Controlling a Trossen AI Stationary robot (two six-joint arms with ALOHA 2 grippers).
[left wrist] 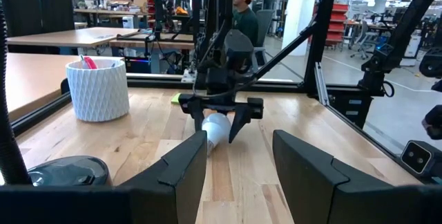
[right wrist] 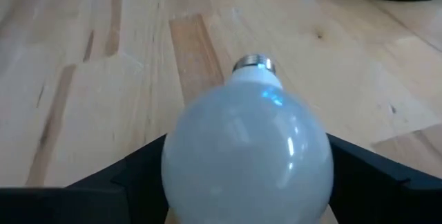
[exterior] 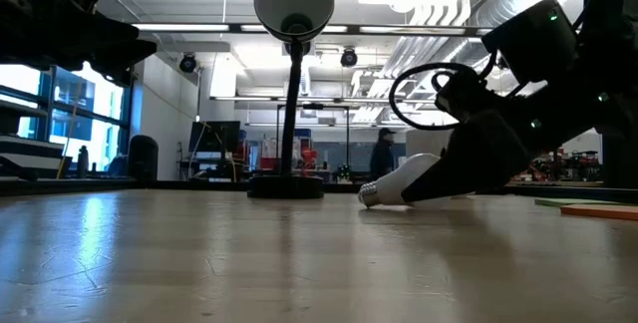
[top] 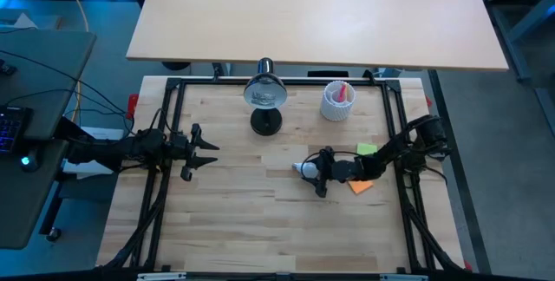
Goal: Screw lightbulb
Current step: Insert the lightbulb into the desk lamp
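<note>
The lightbulb (top: 302,169) lies on its side on the wooden table, right of centre. Its silvery screw base (right wrist: 253,63) points toward the table's left, and its white globe (right wrist: 248,155) rests on the wood (exterior: 399,181). My right gripper (top: 316,175) slants down from the table's right. It is open, with one finger on each side of the globe (left wrist: 216,128). My left gripper (top: 204,155) hovers open and level at the table's left, holding nothing. The black desk lamp (top: 264,94) stands at the far middle, its shade facing up. My right gripper has its two fingers (right wrist: 138,165) close along both sides of the bulb's globe (right wrist: 207,148), coming slantwise from the table's right. I cannot tell whether they touch it. The bulb lies on the table.
A white ribbed cup (top: 338,101) with pens stands at the far right of the lamp's round base (top: 265,123). A green note (top: 367,149) and an orange note (top: 360,187) lie under my right arm. A black frame (top: 173,90) borders the table. A person shows in the room beyond.
</note>
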